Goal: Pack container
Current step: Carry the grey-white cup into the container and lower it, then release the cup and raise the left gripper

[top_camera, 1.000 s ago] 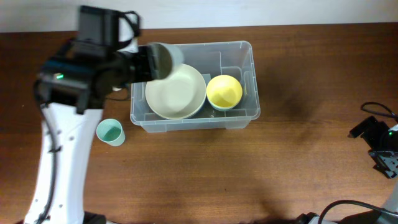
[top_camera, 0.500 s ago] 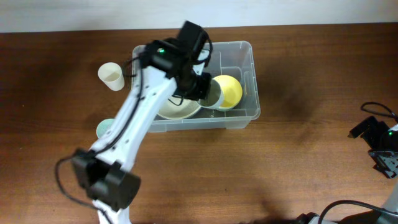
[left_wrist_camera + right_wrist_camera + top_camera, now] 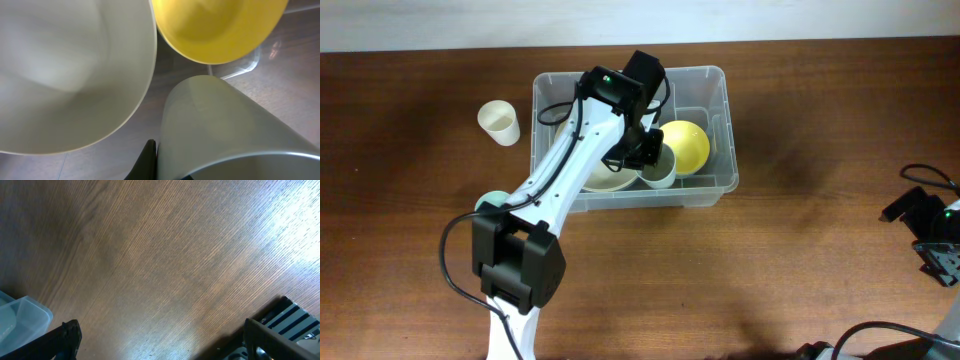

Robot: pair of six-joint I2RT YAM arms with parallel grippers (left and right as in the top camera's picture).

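Note:
The container [image 3: 722, 110] is a clear rectangular bin at the table's back middle. In it lie a large cream bowl [image 3: 598, 180] on the left and a yellow bowl [image 3: 688, 145] on the right. My left gripper [image 3: 645, 152] reaches into the bin and is shut on a grey-green cup [image 3: 661, 173], held between the two bowls. The left wrist view shows the cup [image 3: 225, 130] close up, with the yellow bowl [image 3: 220, 25] and the cream bowl [image 3: 65, 70] beyond it. My right gripper [image 3: 160, 345] is open and empty over bare table.
A cream cup [image 3: 500, 122] stands on the table left of the bin. A teal cup [image 3: 487, 204] shows partly under my left arm. My right arm [image 3: 925, 232] rests at the table's far right edge with cables. A corner of the bin [image 3: 20, 315] shows in the right wrist view.
My left gripper has carried the grey-green cup from the bin's left end rightwards and down between the two bowls. The right arm has not moved.

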